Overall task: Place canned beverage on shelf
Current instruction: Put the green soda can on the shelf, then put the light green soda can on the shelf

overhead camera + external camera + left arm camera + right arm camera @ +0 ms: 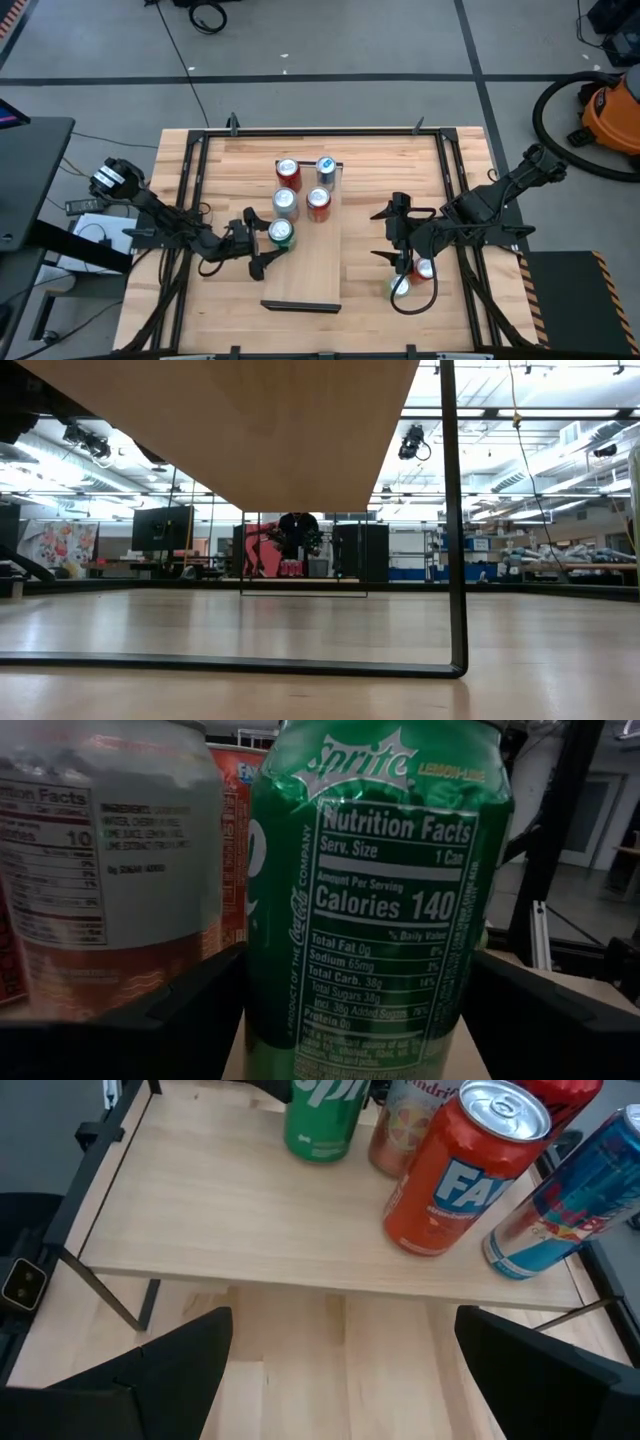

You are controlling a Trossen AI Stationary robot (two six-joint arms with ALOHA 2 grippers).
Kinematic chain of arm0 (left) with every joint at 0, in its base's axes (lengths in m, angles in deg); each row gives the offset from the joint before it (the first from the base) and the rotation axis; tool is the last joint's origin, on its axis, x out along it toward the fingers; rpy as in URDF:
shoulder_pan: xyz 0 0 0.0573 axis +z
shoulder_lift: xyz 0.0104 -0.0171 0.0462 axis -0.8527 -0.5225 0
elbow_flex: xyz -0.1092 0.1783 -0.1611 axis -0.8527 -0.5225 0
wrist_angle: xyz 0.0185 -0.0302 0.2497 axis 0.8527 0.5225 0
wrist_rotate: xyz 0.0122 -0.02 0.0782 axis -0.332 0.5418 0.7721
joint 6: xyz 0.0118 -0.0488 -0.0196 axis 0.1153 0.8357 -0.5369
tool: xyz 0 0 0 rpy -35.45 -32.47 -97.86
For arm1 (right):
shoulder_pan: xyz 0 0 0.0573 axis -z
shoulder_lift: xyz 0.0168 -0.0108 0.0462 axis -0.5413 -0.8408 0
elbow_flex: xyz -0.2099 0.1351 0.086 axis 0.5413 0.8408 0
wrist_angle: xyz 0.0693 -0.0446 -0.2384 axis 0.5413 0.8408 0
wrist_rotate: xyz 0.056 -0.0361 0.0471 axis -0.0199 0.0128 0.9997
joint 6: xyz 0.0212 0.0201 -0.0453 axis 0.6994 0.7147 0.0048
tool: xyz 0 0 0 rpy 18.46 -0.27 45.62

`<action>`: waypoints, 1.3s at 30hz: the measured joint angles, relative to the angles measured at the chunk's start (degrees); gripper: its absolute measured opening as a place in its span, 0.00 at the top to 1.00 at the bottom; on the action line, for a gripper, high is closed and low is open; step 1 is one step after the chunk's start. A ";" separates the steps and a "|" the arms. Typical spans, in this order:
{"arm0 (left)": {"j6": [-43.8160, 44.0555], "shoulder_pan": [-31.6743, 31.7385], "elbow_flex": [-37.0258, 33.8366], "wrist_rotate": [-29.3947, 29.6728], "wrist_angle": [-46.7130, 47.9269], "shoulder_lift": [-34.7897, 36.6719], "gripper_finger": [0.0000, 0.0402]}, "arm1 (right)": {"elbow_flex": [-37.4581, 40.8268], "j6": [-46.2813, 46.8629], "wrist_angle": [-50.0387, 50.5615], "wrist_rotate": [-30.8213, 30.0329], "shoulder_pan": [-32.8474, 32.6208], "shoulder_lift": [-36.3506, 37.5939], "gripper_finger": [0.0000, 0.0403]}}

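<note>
Sprite can (375, 900), green and printed with its nutrition panel, fills the left wrist view between the two dark fingers (180, 1020) of the left gripper (268, 252), which flank its lower body; whether the pads press on the wall or stand just clear of it cannot be told. From above, this green can stands upright on the shelf (310, 270), the long light-wood board in the middle of the table (460, 170), at the near left of a cluster of cans (303, 187) with bare board nearer the camera. As a judgement, it is a thin-walled aluminium cylinder, stiff while full but easy to dent, smooth and somewhat slippery, moderately heavy and apt to topple if nudged high up; the best hold is across the mid to lower body with the fingers opposed, as they sit now. The left arm reaches in low from the left edge, its wrist about level and pointing right. The right gripper (400, 243) hovers to the right of the shelf with its fingers spread wide, holding nothing, above two more cans (412, 277) on the tabletop; its arm folds in from the right edge.
</note>
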State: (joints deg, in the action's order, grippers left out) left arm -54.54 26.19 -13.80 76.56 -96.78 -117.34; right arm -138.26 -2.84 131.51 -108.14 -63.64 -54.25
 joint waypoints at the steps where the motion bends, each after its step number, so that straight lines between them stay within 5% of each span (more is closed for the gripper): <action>1: -0.19 -0.07 0.00 -0.32 0.05 0.00 0.15 | -0.02 -0.02 0.00 0.19 -0.02 -0.17 0.02; 14: -4.27 -1.63 -0.22 0.97 1.08 -0.22 0.04 | -0.04 -1.55 0.20 3.45 0.00 -2.59 0.02; 27: -13.93 -12.09 -0.20 17.60 0.47 4.96 0.04 | -0.98 2.98 2.55 9.55 -0.04 -2.87 0.02; 35: -18.25 -22.40 -0.20 30.98 0.54 7.48 0.04 | -3.28 5.68 4.42 20.34 -1.16 -12.46 0.04; 39: -18.99 -26.37 -0.20 34.74 0.06 7.56 0.04 | -8.19 7.10 10.26 20.69 -3.07 -16.99 0.06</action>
State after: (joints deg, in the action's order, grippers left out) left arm -73.54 -0.18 -14.00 111.30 -96.72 -109.78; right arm -146.45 4.26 141.77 -87.45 -66.71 -71.24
